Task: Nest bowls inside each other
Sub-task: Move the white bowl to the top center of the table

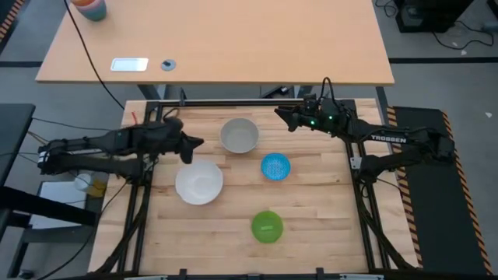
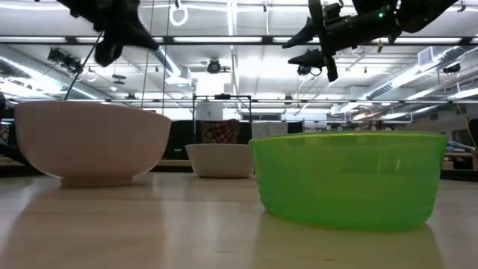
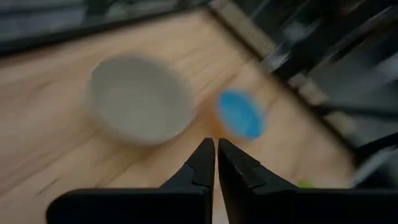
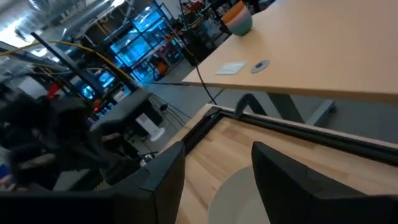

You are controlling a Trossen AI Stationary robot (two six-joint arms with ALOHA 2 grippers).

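Pale wooden planks make up the table (image 1: 311, 225), with a tan desk (image 1: 233, 39) beyond its far edge. At table height the blue bowl is hidden behind the others, and the green bowl (image 2: 347, 178) fills much of that view. The left wrist view is blurred. In the right wrist view only a pale rim of the grey-white bowl (image 4: 239, 196) shows between the fingers.

All four bowls sit apart on the table, upright and empty, none nested. From above, the grey-white bowl (image 1: 239, 135) lies near the centre toward 12 o'clock, the large white bowl (image 1: 199, 182) toward 9, the small blue bowl (image 1: 275, 166) toward 3, the bright green bowl (image 1: 267, 226) toward 6.

The left gripper (image 1: 194, 144) hangs above the table between the white and grey-white bowls, fingers pressed together on nothing. The right gripper (image 1: 282, 116) is raised at the far edge, at the grey-white bowl's 2 o'clock, fingers spread and empty.
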